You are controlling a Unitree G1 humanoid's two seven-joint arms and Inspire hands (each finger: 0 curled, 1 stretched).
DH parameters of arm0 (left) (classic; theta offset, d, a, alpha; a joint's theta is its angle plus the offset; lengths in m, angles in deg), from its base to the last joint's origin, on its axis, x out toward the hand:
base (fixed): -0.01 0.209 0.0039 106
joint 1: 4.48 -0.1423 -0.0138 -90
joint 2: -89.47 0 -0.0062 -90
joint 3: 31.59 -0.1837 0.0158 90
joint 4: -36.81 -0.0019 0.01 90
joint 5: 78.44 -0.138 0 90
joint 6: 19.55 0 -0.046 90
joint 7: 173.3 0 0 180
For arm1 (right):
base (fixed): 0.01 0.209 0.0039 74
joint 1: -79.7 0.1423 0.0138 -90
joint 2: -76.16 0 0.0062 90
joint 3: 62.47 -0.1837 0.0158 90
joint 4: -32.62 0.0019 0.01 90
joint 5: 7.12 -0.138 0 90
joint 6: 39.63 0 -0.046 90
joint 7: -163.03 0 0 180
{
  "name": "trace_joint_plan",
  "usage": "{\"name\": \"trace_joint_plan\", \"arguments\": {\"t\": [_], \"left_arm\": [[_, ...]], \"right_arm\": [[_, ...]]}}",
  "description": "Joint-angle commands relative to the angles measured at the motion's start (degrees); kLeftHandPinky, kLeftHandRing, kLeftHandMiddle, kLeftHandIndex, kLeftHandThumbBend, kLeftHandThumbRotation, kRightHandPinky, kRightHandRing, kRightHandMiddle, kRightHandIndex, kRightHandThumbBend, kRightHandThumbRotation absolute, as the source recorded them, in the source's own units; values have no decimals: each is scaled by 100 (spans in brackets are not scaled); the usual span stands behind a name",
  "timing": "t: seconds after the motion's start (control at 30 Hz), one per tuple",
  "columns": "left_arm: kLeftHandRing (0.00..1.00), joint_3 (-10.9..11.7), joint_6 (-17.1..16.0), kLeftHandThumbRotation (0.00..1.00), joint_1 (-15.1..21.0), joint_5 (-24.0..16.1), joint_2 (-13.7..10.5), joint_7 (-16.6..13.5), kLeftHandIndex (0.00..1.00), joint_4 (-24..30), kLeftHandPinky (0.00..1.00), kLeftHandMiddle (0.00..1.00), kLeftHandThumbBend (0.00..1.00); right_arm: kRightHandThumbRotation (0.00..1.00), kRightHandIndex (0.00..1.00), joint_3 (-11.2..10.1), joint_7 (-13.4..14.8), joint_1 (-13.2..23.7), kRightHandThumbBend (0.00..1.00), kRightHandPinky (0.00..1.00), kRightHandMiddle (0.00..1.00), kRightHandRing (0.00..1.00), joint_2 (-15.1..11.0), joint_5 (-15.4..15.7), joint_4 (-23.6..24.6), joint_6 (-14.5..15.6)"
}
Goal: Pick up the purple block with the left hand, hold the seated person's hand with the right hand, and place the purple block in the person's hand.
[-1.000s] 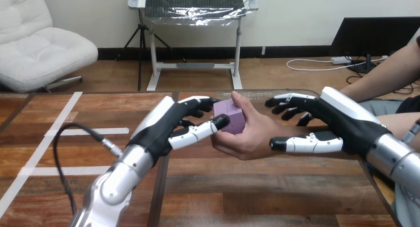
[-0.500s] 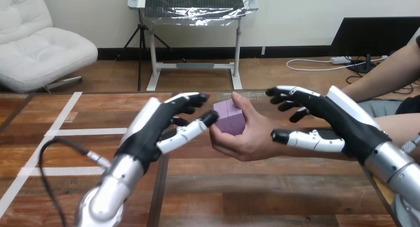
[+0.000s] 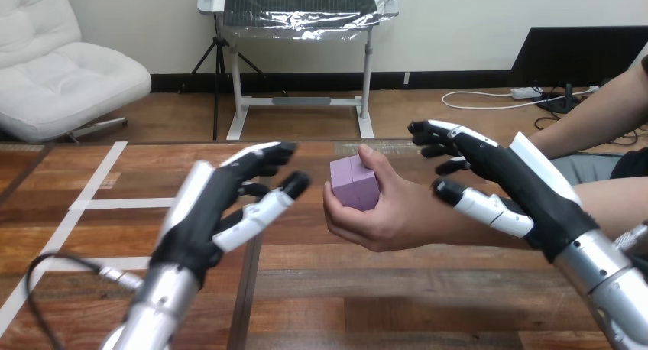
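The purple block (image 3: 354, 183) rests in the person's hand (image 3: 390, 209), whose fingers and thumb wrap around it above the table's middle. My left hand (image 3: 221, 205) is open to the left of the block, its fingertips a short gap away from it and holding nothing. My right hand (image 3: 508, 183) is open too, raised just above and behind the person's wrist, with its fingers spread and its thumb pointing left over the forearm. It grips nothing.
The wooden table (image 3: 397, 296) carries white tape lines (image 3: 92, 182) on its left part. A black cable (image 3: 57, 262) loops over the table beside my left forearm. The person's forearm (image 3: 611, 205) comes in from the right edge.
My left hand let go of the purple block and drew back to the left and toward me. My right hand lifted off the person's wrist. The block stays in the person's hand.
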Motion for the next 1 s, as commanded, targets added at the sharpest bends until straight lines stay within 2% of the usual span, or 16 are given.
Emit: {"name": "trace_joint_plan", "arguments": {"t": [0.0, 0.13, 0.33, 0.57, 0.67, 0.73, 0.83, 0.97], "left_arm": [[81, 262, -193, 77, -153, 151, 94, -184, 79, 724, 73, 81, 57], [79, 336, -257, 76, -359, 115, 104, -275, 78, 1008, 71, 80, 52], [77, 466, -377, 80, -661, 209, 130, -325, 77, 1426, 67, 78, 50], [76, 645, -536, 84, -1010, 527, 210, -294, 75, 1897, 64, 77, 50], [75, 708, -579, 85, -1155, 670, 253, -280, 75, 2098, 63, 77, 51], [75, 738, -601, 86, -1233, 720, 272, -286, 74, 2205, 62, 76, 55], [74, 832, -735, 88, -1514, 935, 390, -335, 73, 2540, 61, 75, 62], [74, 857, -777, 88, -1682, 1103, 502, -370, 71, 2759, 60, 74, 66]], "right_arm": [[99, 86, -247, 109, 49, 93, 76, 86, 85, 280, -360, 261, -126], [100, 86, -265, 126, -12, 95, 78, 87, 86, 380, -470, 370, -182], [100, 87, -284, 131, -155, 95, 79, 88, 87, 550, -635, 606, -232], [100, 87, -238, 74, -355, 92, 80, 88, 87, 917, -1125, 1037, -202], [100, 87, -199, 76, -456, 91, 80, 87, 86, 1064, -1287, 1250, -139], [100, 87, -185, 79, -514, 89, 79, 87, 85, 1133, -1341, 1360, -121], [100, 86, -111, 107, -759, 90, 78, 86, 84, 1367, -1559, 1814, 72], [100, 86, -74, 105, -926, 91, 78, 86, 84, 1496, -1650, 2096, 174]]}}
